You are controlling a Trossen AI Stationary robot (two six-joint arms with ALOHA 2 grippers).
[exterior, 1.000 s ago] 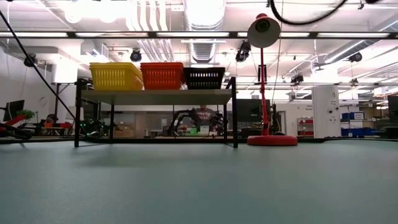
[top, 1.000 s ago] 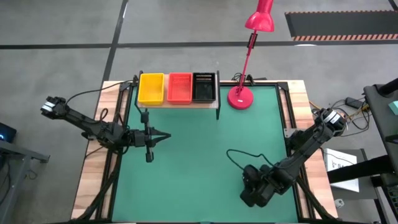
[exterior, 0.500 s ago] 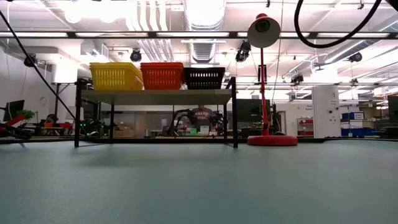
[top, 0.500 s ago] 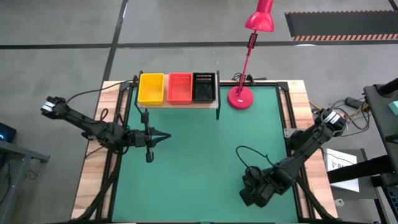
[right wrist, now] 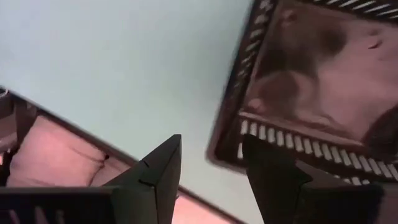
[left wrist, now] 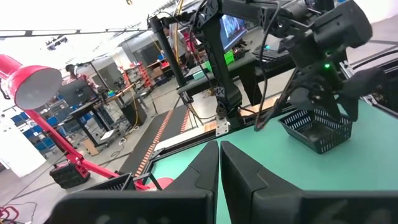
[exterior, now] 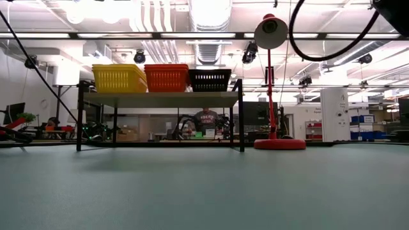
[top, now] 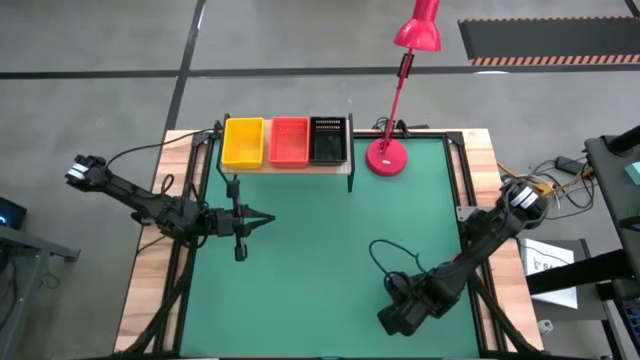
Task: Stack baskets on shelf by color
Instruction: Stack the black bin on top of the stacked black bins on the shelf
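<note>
**High view.** The shelf [top: 300, 169], a low rack with a pale wooden plank top, sits at the upper middle of the frame. Along it stand the yellow plastic mesh baskets [top: 243, 142], the red-orange mesh baskets [top: 289, 140] and the black mesh baskets [top: 328, 139]. The right tool [top: 392, 320] hangs low over the green counter [top: 320, 260] at the lower right, well apart from the shelf. Whatever lies under it is hidden here. The left tool [top: 266, 220] waits at the left middle, clenched on nothing.

**Low view.** The three colours stand side by side on the shelf top. Neither tool shows.

**Left wrist view.** Only this view shows the whole of a loose black mesh basket [left wrist: 317, 129]. It rests flat on the counter at the right of the frame, directly beneath the right arm's wrist. The right arm is therefore plainly the nearer one.

**Right wrist view.** The right tool's fingers stand apart, released, with the loose basket's dark rim just beyond them. The rim runs slantwise across the gap, not squarely between the fingers. Judging by this, the coming move depends on lining the tool up with that rim. The carry would then go towards the black stack at the shelf's right end.
</note>
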